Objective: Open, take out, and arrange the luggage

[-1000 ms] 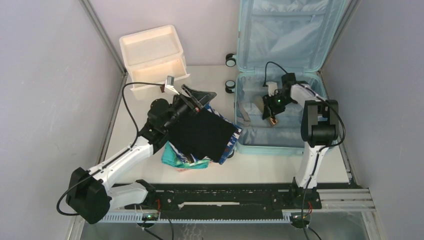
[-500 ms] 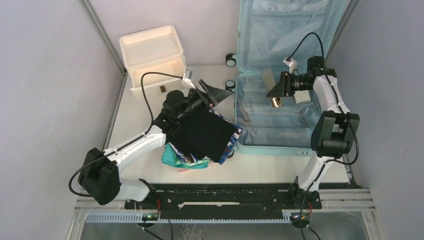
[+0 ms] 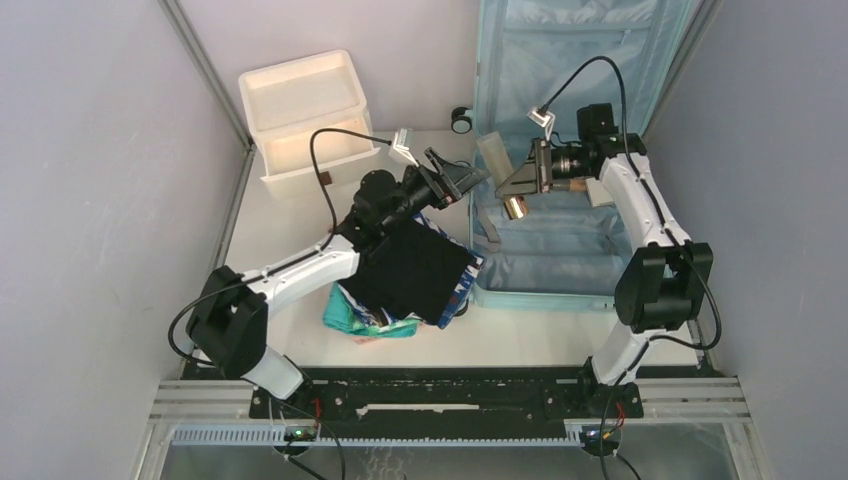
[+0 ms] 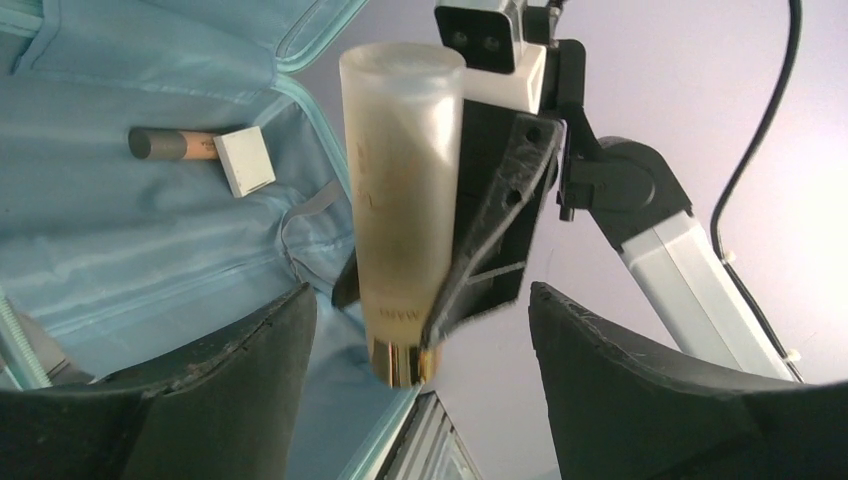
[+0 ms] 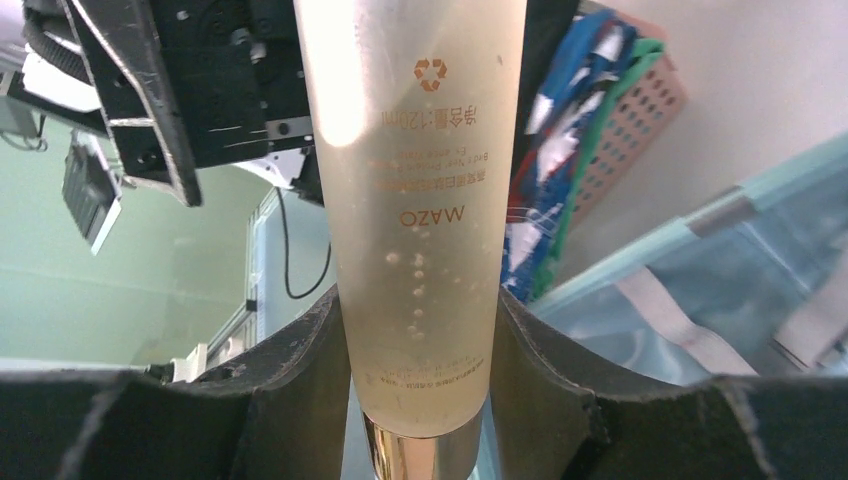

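Luggage (image 3: 560,250) is lying open at the right rear of the bench (image 3: 520,335), its lid standing upright against the back wall. Right pincer (image 3: 508,182) is pinching a frosted tube (image 3: 497,160), gold cap down, over the left part of the luggage's lined base. Left pincer (image 3: 455,180) is hanging spread wide just beside the tube, seemingly not touching it, its arm reaching across a clothes pile (image 3: 400,285).

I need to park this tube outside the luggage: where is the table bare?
The table is bare along the near edge in front of the luggage, right of the clothes pile, and at left between the white box and that pile. Crowded: the luggage's left wall, where the open left claw faces the right claw gripping the tube.
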Robot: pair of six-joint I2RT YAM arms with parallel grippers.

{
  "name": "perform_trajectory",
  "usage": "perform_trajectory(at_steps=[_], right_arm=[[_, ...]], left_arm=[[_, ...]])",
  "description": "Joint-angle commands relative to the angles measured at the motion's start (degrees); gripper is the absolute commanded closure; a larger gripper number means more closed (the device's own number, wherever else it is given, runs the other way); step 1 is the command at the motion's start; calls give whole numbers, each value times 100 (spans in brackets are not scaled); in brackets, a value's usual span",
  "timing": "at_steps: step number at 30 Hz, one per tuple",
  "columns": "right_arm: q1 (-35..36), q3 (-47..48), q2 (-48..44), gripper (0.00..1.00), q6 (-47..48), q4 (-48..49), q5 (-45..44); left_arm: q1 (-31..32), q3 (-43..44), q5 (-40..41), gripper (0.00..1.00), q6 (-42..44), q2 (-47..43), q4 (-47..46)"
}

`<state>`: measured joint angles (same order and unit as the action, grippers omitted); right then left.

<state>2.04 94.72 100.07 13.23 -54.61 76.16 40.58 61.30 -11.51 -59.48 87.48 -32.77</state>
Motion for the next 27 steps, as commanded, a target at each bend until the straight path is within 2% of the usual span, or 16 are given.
perform_trajectory(at_steps=[1,8,10,13,17,20,25,26,27], right_arm=[[304,-73,-518,100,-256,475,561],[662,-252,-678,100,-516,859,413],[740,-252,-701,100,-530,898,355],[825,-260,-722,100,-623,1001,311],[912,-257,-735,100,-801,1169,282],[982,-252,-751,100,-872,1258,256],[1090,-235,-774,100,-892,1260,218],[1102,-234,-778,100,-899,1260,210],[1104,-230,-779,100,-908,1270,207]], left_arm=[[62,418,159,18,113,135,-529],[61,409,213,24,-28,216,-829],[63,386,243,28,-33,193,-859],[60,387,218,40,-50,181,-903],[63,371,193,41,-90,190,-914],[57,351,191,49,-90,190,-923],[57,372,154,50,-89,199,-932],[61,374,130,57,-83,199,-937],[58,374,116,69,-80,194,-948]])
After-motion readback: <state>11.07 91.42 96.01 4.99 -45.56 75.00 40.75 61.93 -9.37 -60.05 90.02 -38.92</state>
